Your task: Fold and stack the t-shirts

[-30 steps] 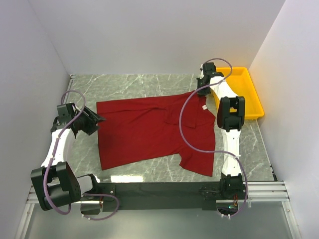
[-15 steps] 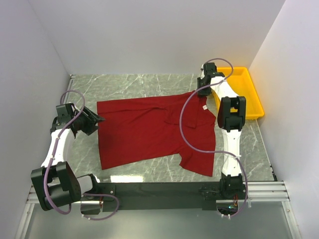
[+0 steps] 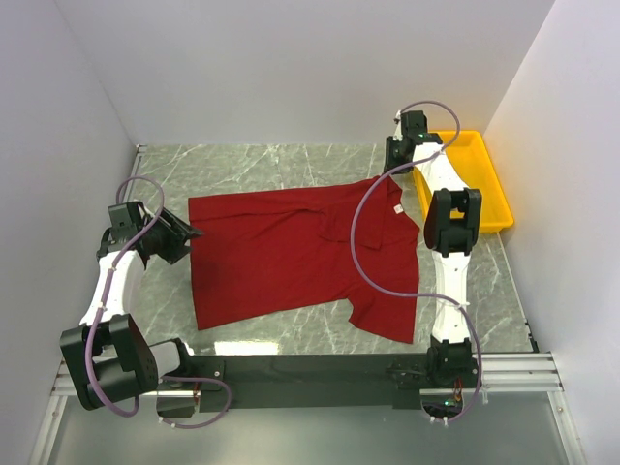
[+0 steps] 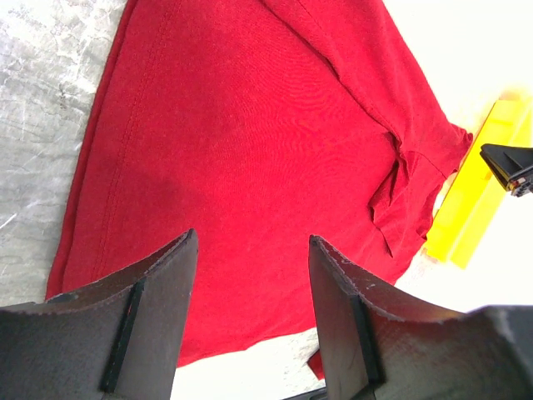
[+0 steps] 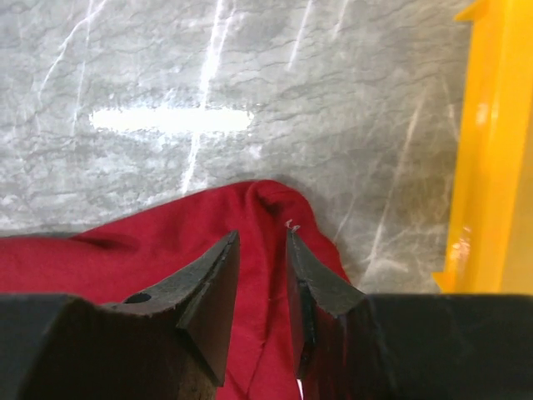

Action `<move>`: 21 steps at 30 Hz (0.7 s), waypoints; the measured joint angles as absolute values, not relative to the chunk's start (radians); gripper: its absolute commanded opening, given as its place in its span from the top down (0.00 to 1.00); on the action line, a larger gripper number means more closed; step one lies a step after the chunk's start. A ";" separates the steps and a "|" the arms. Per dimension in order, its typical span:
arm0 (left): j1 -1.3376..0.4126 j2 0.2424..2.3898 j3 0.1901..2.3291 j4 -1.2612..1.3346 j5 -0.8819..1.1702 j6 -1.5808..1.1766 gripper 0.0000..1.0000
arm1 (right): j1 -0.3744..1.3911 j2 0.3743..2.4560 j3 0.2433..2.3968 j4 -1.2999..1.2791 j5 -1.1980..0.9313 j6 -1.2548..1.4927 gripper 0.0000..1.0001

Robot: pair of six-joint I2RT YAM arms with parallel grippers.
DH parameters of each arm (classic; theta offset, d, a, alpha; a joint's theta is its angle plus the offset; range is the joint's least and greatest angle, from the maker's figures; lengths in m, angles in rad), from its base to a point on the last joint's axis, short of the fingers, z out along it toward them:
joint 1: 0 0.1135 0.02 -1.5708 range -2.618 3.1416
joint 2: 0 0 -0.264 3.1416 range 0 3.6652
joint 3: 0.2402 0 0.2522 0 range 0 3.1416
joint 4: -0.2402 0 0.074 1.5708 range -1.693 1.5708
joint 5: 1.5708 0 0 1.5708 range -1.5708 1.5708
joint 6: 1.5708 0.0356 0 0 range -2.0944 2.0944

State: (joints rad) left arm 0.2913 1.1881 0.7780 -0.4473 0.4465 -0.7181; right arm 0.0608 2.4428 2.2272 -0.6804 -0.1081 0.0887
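My left gripper [image 4: 251,242] and right gripper [image 5: 261,236] stand parted and empty; the t-shirt [image 3: 281,252] looks light and limp, so I'd pinch its hem and shoulder edges.

Left end effector [image 4: 251,246] wide apart, arm bent; right end effector [image 5: 261,237] narrowly parted, arm outstretched.

Fixed overhead camera behind the near edge, looking down over the whole table [image 3: 252,160], left wrist camera close over the red t-shirt [image 4: 250,150], facing across it toward the yellow tray [image 4: 475,200], right wrist camera low at the shirt's far corner, shirt and tray in all three.
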 measured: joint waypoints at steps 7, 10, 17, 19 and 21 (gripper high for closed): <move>0.292 1.188 0.778 -0.450 0.447 -0.719 0.39 | 0.061 2.460 2.248 -0.681 -0.136 0.096 0.65; 0.292 1.188 0.778 -0.450 0.447 -0.719 0.39 | 0.061 2.467 2.257 -0.683 -0.141 0.096 0.67; 0.292 1.188 0.778 -0.451 0.447 -0.719 0.39 | 0.061 2.503 2.272 -0.694 -0.140 0.096 0.67; 0.293 1.188 0.778 -0.451 0.447 -0.719 0.39 | 0.061 2.513 2.273 -0.699 -0.140 0.096 0.68; 0.293 1.188 0.778 -0.451 0.447 -0.719 0.39 | 0.061 2.522 2.273 -0.706 -0.140 0.094 0.70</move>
State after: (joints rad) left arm 0.2932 1.1885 0.7780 -0.4511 0.4465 -0.7189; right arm 0.0608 2.5221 2.2726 -0.7059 -0.1402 0.0940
